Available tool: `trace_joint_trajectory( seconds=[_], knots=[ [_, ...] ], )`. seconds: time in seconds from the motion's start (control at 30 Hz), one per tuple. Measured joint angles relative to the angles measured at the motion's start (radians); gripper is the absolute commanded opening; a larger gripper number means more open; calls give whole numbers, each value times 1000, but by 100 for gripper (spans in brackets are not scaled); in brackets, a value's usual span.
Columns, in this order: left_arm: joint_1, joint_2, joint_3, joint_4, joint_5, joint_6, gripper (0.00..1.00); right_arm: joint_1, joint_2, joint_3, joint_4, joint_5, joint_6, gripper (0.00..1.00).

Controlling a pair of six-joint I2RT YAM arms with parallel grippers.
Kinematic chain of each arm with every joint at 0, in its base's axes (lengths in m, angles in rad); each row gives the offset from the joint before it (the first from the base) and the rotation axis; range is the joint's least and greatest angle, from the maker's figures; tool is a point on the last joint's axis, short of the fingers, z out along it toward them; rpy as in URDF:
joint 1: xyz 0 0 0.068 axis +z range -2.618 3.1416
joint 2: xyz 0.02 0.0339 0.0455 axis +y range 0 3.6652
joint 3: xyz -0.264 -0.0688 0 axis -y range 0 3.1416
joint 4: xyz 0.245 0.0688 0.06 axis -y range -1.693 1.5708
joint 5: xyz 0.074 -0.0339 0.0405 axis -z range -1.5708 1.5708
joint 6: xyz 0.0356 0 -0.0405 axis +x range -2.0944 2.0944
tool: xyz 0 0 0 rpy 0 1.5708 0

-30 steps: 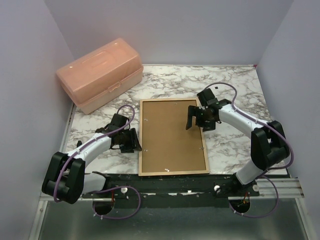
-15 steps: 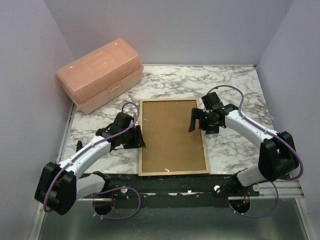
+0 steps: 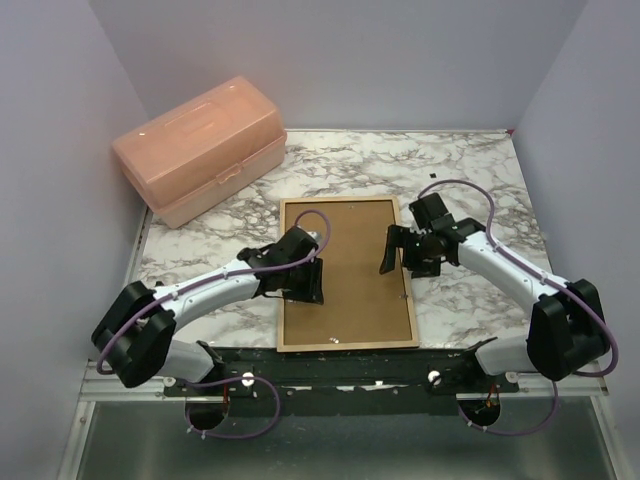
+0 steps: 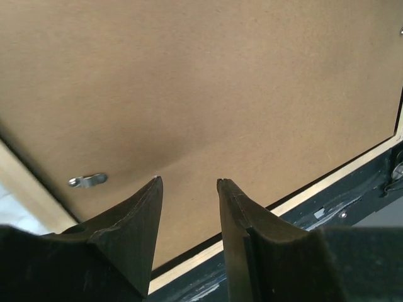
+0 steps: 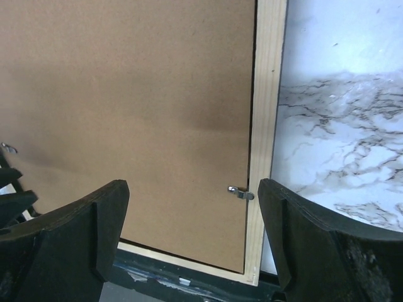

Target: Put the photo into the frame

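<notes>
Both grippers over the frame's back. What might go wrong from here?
1. Small clip straddles the seam of backing board and frame; the wide-open right gripper may slip off it.
2. Left gripper hangs close over the board: may scrape it or shift the frame.
3. Both work close together: possible collision.

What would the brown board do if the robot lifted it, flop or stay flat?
The brown board is probably stiff: it lies flat inside the frame. It looks thin, so it is likely light. A small metal clip at the edge may hold it down.
</notes>
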Motion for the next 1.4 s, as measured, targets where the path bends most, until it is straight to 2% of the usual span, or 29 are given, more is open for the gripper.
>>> trace_joint_trajectory(
  seconds=[0.37, 0.57, 1.17, 1.23, 1.4],
  knots=[
    [-101, 139, 53, 11, -20, -59, 42, 2, -56, -114, 2, -80, 4, 89],
    [-111, 163, 55, 12, -27, -71, 42, 4, -84, -122, 16, -89, 6, 89],
    [-112, 171, 58, 11, -38, -72, 42, 32, 19, -118, 101, -80, 2, 89],
    [-112, 171, 58, 11, -39, -72, 43, 40, 19, -118, 101, -72, 2, 89],
    [-111, 156, 58, 7, -39, -73, 61, 60, 19, -116, 97, -43, 6, 89]
  ],
)
